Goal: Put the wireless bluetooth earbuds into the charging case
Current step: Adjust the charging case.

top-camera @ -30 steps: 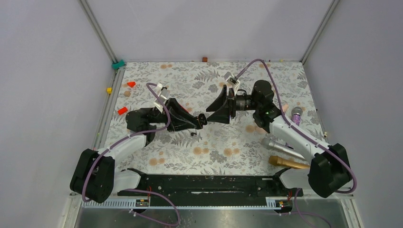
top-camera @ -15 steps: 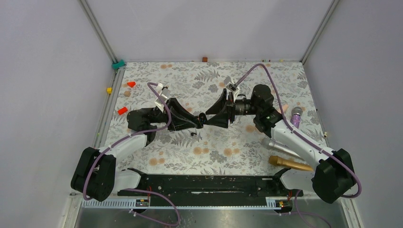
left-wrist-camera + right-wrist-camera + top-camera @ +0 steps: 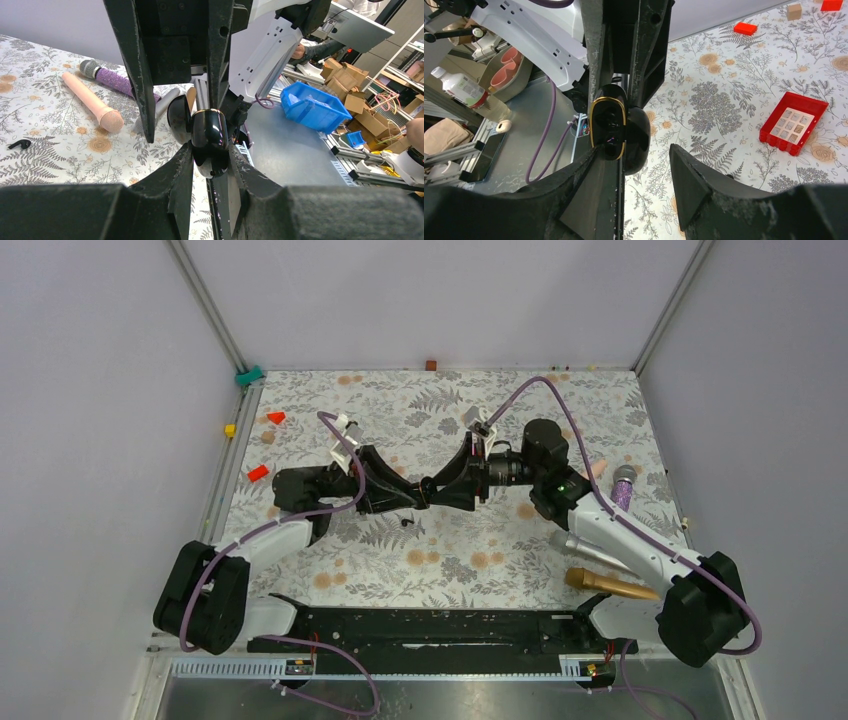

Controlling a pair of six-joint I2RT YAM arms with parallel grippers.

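My left gripper point(image 3: 419, 493) is shut on the charging case point(image 3: 210, 137), a glossy black pebble held above the middle of the table. The case's lid point(image 3: 637, 141) hangs open, showing a gold-rimmed inside point(image 3: 607, 122). My right gripper point(image 3: 433, 487) faces the left one tip to tip. Its jaws stand open on either side of the case point(image 3: 634, 150): one finger point(image 3: 586, 167) lies against the case body, the other point(image 3: 689, 172) is apart from the lid. One black earbud point(image 3: 405, 522) lies on the cloth just below the grippers, also seen in the left wrist view point(image 3: 19, 144).
A purple microphone point(image 3: 624, 483), a silver one point(image 3: 592, 548) and a gold one point(image 3: 608, 585) lie by the right arm. A pink microphone point(image 3: 93, 102) lies there too. A red compartment box point(image 3: 794, 122) sits near the left arm; small red blocks point(image 3: 258, 473) lie far left.
The right gripper still faces the left gripper, and its jaws have narrowed around the held case. The left gripper stayed shut on the case.
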